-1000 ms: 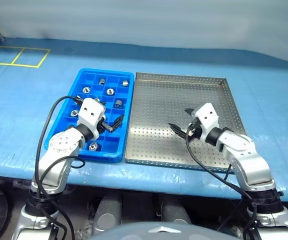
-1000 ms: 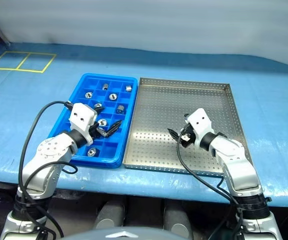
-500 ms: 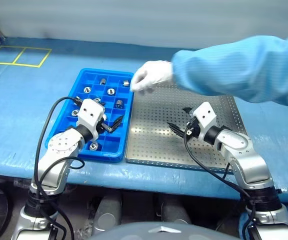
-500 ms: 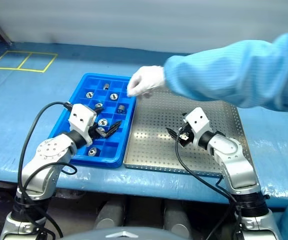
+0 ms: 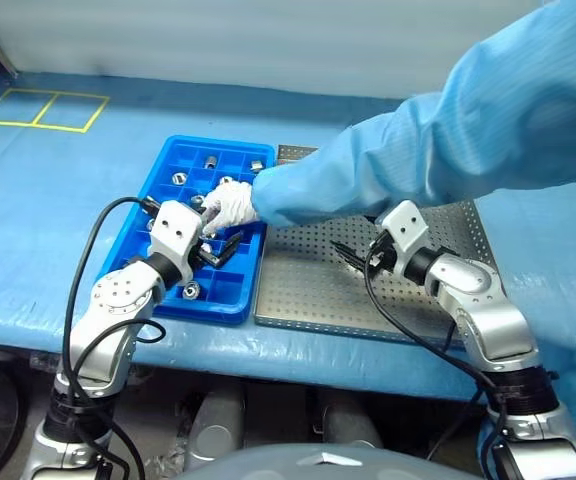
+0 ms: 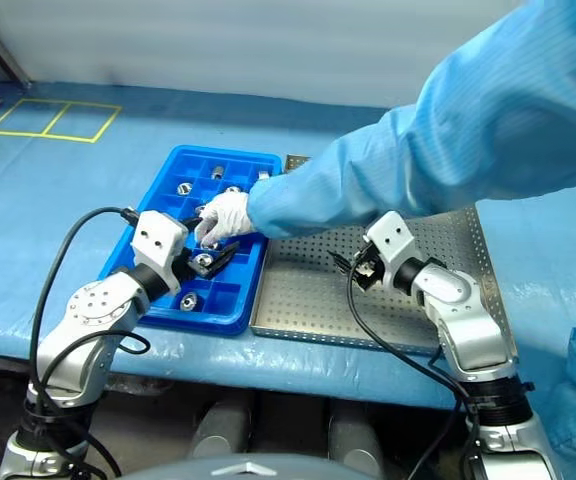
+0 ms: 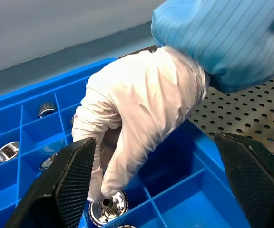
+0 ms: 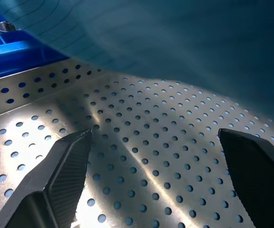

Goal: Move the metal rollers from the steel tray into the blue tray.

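The left gripper point(image 5: 220, 249) hangs over the near half of the blue tray point(image 5: 168, 160) with its black fingers spread wide and nothing between them. In the left wrist view a person's white-gloved hand point(image 7: 137, 118) reaches down between those fingers, its fingertips on one roller point(image 7: 109, 207) sitting in a compartment. The right gripper point(image 5: 356, 250) hovers low over the steel tray point(image 5: 298, 300), also wide open and empty; the right wrist view shows bare perforated floor between its fingers.

Going outward, the blue tray lies at about 9 o'clock from the middle of the head views, the steel tray just beside it at about 3 o'clock from it, their long rims all but touching. The metal rollers point(image 5: 211, 161) sit singly in compartments of the blue tray: some along its far rows, at 12 o'clock within the tray, and one near its close edge point(image 5: 191, 291). The person's blue sleeve point(image 5: 418, 150) crosses over the far part of the steel tray from 2 o'clock and hides that part.

Wherever the steel tray's floor shows, it carries no rollers. My reading is that the transfer is still to be done, with only the hidden stretch under the sleeve unchecked. The person seems to be handling or checking a roller already placed, and the blue tray still has rollers left to pick.
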`<state>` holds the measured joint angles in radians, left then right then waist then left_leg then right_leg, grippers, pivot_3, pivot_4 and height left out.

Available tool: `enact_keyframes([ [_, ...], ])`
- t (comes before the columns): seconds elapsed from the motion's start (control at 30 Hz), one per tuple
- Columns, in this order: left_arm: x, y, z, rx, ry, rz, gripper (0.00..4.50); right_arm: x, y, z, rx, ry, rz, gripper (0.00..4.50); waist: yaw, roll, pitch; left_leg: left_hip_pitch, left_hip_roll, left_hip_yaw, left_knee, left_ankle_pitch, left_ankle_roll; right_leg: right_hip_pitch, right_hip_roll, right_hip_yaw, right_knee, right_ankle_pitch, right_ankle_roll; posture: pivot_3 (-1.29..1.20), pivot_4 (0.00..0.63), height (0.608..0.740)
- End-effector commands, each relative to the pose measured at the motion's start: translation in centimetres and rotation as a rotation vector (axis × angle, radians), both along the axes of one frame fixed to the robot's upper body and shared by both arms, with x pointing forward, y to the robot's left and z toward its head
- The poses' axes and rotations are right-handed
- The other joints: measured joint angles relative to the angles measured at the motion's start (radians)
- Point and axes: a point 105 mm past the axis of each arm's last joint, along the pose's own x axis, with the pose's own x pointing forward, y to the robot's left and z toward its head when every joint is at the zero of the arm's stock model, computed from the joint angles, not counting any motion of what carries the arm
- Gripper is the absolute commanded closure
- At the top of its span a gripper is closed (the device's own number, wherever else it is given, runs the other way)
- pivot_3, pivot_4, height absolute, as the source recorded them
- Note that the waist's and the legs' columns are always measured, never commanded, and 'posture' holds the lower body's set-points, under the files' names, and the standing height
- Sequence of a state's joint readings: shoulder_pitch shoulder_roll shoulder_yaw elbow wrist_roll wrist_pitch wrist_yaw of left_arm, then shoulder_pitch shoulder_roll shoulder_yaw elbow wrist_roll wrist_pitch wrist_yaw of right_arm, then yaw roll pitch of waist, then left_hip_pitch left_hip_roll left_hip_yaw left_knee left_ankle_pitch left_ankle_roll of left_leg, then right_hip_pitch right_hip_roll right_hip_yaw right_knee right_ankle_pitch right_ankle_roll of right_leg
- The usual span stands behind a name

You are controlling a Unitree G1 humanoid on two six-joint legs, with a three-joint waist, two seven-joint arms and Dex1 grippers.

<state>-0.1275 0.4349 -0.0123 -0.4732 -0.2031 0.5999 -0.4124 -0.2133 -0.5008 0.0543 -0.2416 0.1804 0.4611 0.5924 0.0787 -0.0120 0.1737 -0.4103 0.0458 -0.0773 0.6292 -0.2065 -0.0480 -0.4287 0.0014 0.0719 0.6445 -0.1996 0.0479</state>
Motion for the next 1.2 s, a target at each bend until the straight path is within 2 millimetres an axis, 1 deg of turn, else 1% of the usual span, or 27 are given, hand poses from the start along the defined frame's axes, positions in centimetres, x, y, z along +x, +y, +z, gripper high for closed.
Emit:
enact_keyframes([
  [0.03,-0.3,0.05,1.53,0.006,-0.067,0.002,0.13,0.22,0.28,1.1,0.005,-0.05,0.016,0.03,0.002,0.0,0.0,0.0,0.0,0.0,0.0,0.0,0.0,0.0,0.0,0.0,0.0,0.0,0.0,0.29,0.15,0.74],
  [0.83,-0.29,0.34,1.57,0.008,-0.072,0.017,0.13,0.71,0.84,0.9,0.01,-0.057,0.041,0.03,0.011,0.0,0.0,0.0,0.0,0.0,0.0,0.0,0.001,0.0,0.0,0.0,0.0,0.0,0.0,0.3,0.15,0.74],
  [1.2,-0.07,0.21,1.7,0.005,-0.076,0.011,0.13,0.6,0.46,0.89,0.003,-0.06,0.025,0.03,0.011,0.0,0.0,0.0,0.0,0.0,0.0,0.0,0.001,0.0,0.0,0.0,0.0,0.0,0.0,0.29,0.15,0.74],
])
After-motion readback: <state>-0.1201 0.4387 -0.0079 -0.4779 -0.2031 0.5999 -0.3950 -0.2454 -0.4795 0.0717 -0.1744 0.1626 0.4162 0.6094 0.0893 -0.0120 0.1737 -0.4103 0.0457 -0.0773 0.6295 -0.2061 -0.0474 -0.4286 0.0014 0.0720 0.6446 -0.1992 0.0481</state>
